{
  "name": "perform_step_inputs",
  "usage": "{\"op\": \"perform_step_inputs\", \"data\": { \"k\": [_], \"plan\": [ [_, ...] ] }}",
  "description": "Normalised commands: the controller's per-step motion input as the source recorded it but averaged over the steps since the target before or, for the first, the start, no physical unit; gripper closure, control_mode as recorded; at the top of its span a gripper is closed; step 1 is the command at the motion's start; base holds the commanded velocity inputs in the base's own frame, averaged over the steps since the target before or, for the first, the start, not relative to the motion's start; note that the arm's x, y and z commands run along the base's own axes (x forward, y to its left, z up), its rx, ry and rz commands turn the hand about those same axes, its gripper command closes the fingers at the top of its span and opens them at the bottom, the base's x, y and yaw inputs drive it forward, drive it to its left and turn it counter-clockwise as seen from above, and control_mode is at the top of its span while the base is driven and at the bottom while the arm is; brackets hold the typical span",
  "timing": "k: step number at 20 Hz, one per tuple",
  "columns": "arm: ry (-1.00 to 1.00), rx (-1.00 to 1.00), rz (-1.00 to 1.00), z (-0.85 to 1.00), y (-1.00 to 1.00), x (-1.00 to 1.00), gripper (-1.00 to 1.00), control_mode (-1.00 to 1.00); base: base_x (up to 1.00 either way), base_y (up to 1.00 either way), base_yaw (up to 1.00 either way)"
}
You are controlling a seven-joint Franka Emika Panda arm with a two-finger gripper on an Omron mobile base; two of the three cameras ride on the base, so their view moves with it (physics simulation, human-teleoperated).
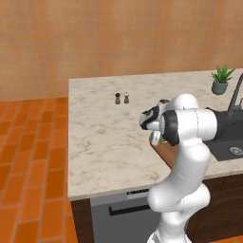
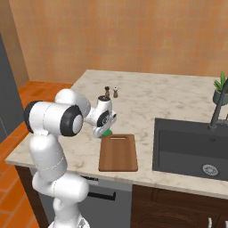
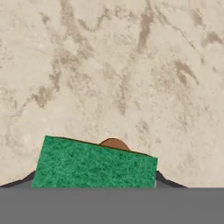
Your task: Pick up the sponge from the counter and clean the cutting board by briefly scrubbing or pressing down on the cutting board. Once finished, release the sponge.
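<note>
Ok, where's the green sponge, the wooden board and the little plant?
sponge (image 3: 94,164): hand view, middle of its green top.
cutting board (image 2: 118,156): right base view, centre of the wood.
potted plant (image 1: 221,79): left base view, base of its leaves.

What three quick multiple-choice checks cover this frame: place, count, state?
1. The brown wooden cutting board lies: A on the floor; B on the beige marble counter beside the dark sink; C against the wall.
2. Small shakers on the counter: A one; B two; C four.
3. The green rectangular sponge is: A between the gripper fingertips; B in the sink; C on the floor.
B, it lies flat on marble; B, a dark and a light one stand together; A, dark fingertips flank it in the hand view.
</note>
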Motion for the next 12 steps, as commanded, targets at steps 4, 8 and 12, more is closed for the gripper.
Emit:
{"op": "perform_step_inputs", "data": {
  "k": [4,8,12],
  "plan": [
    [0.0,-0.12,0.25,0.44,0.83,-0.27,1.0,-1.0,0.0,0.0,0.0],
    [0.0,-0.02,0.23,0.31,0.62,-0.03,1.0,-1.0,0.0,0.0,0.0],
    [0.0,0.04,0.22,-0.03,0.44,0.07,-1.0,-1.0,0.0,0.0,0.0]
  ]
}}
